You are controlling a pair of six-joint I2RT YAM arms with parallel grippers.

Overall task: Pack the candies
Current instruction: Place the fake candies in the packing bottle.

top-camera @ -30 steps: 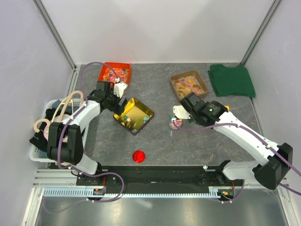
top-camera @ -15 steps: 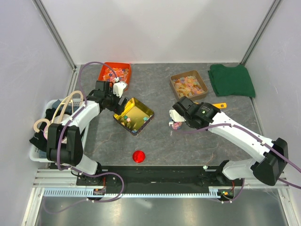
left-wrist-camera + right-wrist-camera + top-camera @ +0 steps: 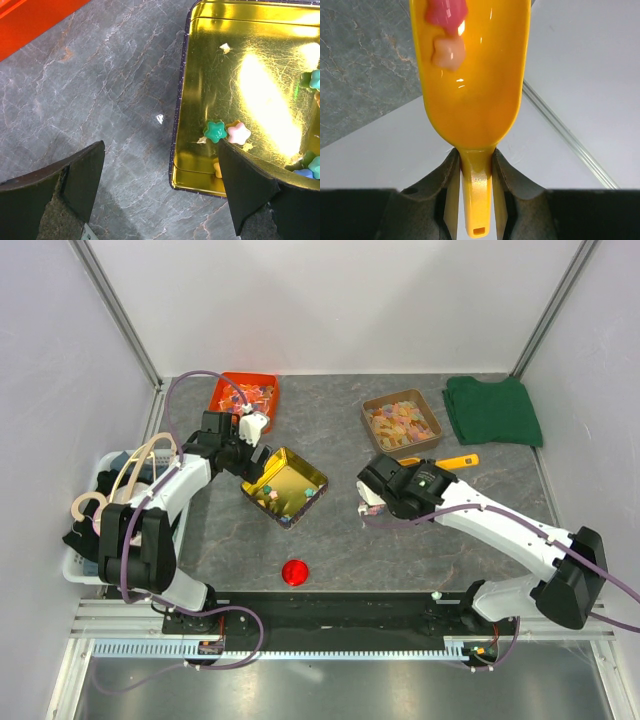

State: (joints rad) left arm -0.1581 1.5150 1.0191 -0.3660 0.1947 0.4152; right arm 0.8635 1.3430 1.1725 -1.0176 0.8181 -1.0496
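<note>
Packing looks barely begun, by my reading. Your right tool [image 3: 472,167] is clamped on the handle of a yellow scoop [image 3: 470,90]. Only two candies [image 3: 447,50], one pink and one pale, lie in the bowl ahead of its fingers. The scoop is held in the air, well apart from the gold tin [image 3: 235,40].

Your left tool [image 3: 160,150] hangs with its fingers wide apart and grips nothing, straddling the tin's edge above the tabletop [image 3: 100,80]. Beside its right finger the tin holds a thin scatter of candies, a green star and a pink star among them. Most of the gold floor is bare.

More candies show just beside the right tool's wrist in the overhead view. What is left, I judge: carry this scoopful to the tin, tip it in, then repeat.
</note>
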